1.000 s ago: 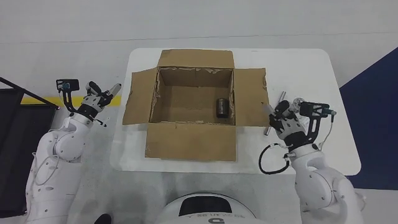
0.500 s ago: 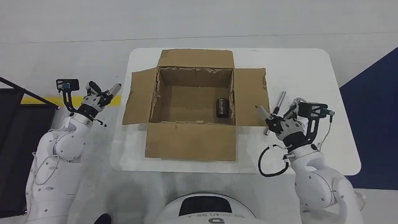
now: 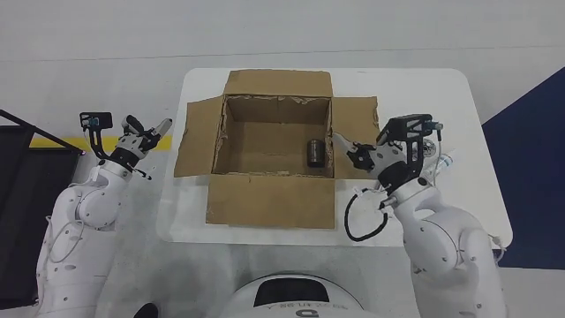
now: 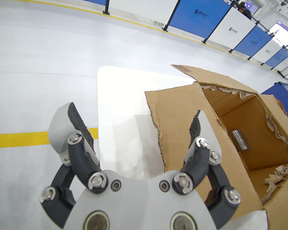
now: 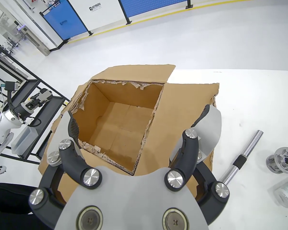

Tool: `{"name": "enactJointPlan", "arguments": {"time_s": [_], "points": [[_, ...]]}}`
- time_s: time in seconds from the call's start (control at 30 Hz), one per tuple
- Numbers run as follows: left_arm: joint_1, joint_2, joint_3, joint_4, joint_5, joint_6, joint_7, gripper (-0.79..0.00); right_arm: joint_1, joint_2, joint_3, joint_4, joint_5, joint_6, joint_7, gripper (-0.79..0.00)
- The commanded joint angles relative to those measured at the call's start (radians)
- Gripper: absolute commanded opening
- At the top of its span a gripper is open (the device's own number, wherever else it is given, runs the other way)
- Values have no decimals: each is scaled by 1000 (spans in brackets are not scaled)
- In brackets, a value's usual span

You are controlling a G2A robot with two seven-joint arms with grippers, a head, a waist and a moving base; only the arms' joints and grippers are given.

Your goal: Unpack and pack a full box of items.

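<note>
Item 1. Cardboard box [image 3: 269, 201], open, on the white table [image 3: 415, 97]. All four flaps are folded outward; the near flap lies flat toward the table's near edge. The torn corrugated rim shows ragged edges round the opening.

Item 2. Right gripper [image 5: 139, 116], also seen from above [image 3: 351, 153]. Jaws spread wide, nothing between them and nothing held. It hangs over the box's right flap, at the opening's right edge. The right wrist view has one fingertip [image 5: 72, 120] set against the opening's rim and the other against the flap; contact with the cardboard cannot be told.

Item 3. Loose parts on the bare table, right of the box and beside the right arm:
- metal rod [image 5: 244, 156], chrome with a black collar, lying flat just beside the right flap;
- metal spool [image 5: 282, 160], grey, slotted hub, lying beyond the rod and apart from it;
- bottle [image 5: 286, 191], clear with a white label, on its side near the spool.

Item 4. Left gripper [image 4: 134, 113], also seen from above [image 3: 157, 132]. Jaws spread wide, empty, touching nothing. It is held off the table's left edge, apart from the box's left flap.

Item 5. Metal cylinder [image 3: 315, 152], dark, short, the only object inside the box. It rests on the box floor against the right wall [image 4: 238, 140].

Item 6. The far flap of the box, lying toward the table's far edge.
</note>
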State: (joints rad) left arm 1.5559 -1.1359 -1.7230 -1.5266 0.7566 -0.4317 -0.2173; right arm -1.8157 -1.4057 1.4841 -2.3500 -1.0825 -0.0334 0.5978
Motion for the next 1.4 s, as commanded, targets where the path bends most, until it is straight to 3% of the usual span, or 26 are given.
{"name": "enactJointPlan", "arguments": {"time_s": [0.0, 0.23, 0.4, 0.7, 1.37], "points": [[0, 0, 0, 0, 0, 0, 0, 0, 0, 0, 0, 0, 1, -1, -1, 0], [0, 0, 0, 0, 0, 0, 0, 0, 13, 2, -18, 9, -25, -1, 28, 0], [0, 0, 0, 0, 0, 0, 0, 0, 135, 4, -161, 0, -105, -51, 134, 0], [0, 0, 0, 0, 0, 0, 0, 0, 398, -17, -387, 87, -199, 71, 389, 0], [0, 0, 0, 0, 0, 0, 0, 0, 398, -17, -387, 87, -199, 71, 389, 0]]}}
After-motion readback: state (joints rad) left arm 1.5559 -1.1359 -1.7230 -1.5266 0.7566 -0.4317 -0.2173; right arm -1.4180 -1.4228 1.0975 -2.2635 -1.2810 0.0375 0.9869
